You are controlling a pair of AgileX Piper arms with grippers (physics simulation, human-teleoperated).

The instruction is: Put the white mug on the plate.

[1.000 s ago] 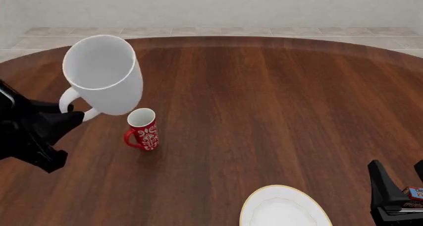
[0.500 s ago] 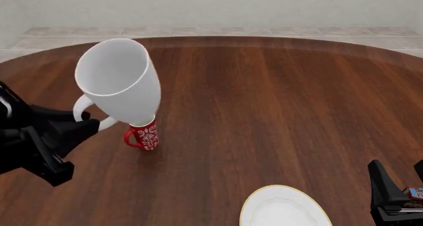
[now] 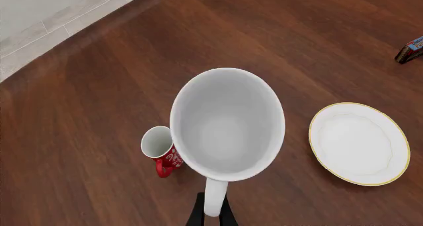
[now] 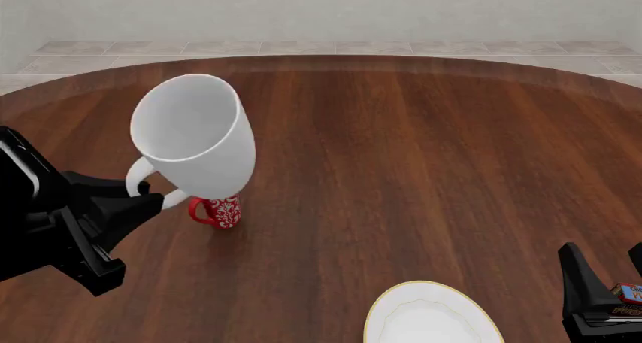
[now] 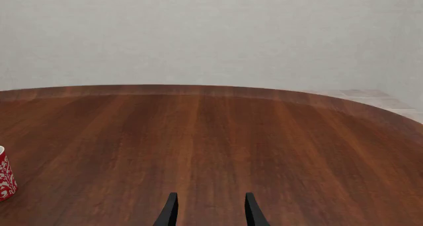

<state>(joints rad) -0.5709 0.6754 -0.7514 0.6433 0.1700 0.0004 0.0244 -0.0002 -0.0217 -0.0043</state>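
Above the dark wooden table [image 4: 422,170], the left gripper [image 4: 140,201] is closed on the handle of the white mug [image 4: 195,136] – held aloft, mouth tilted up – while the plate [image 4: 431,317] lies well to its right, nearer the idle, part-open right gripper [image 5: 208,208].

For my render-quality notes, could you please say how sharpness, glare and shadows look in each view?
Front view: sharp; white mug evenly lit, soft sheen on the table. Left wrist view: crisp, faint shading inside the mug, plate without glare. Right wrist view: sharp, flat light, no hard shadows.
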